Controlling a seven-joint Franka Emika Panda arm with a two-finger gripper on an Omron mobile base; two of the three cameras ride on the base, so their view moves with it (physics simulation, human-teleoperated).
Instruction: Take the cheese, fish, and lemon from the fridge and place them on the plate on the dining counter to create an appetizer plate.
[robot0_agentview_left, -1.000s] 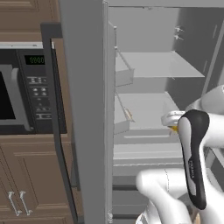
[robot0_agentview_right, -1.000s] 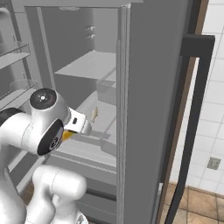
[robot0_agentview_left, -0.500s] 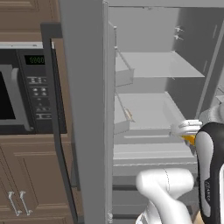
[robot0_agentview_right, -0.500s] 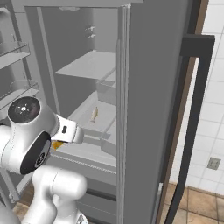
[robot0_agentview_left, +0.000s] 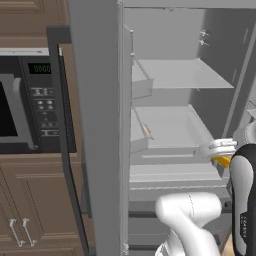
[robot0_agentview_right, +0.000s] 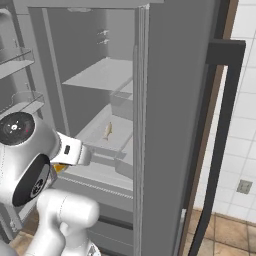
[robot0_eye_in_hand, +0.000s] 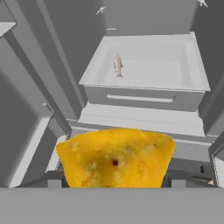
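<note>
Arm has drawn back out of the fridge (robot0_agentview_left: 175, 125). Gripper (robot0_eye_in_hand: 114, 181) clamped on the cheese (robot0_eye_in_hand: 116, 157); fish (robot0_eye_in_hand: 117, 65) lies in a tray.

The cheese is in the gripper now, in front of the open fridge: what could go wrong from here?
1. The cheese fills the lower middle of the hand view, with the gripper mostly hidden behind it; a shallow hold could let it slip on the way to the plate.
2. The arm works beside the open fridge door; a wide swing might clip it.
3. The fish lies deep in its tray, a longer reach.
</note>
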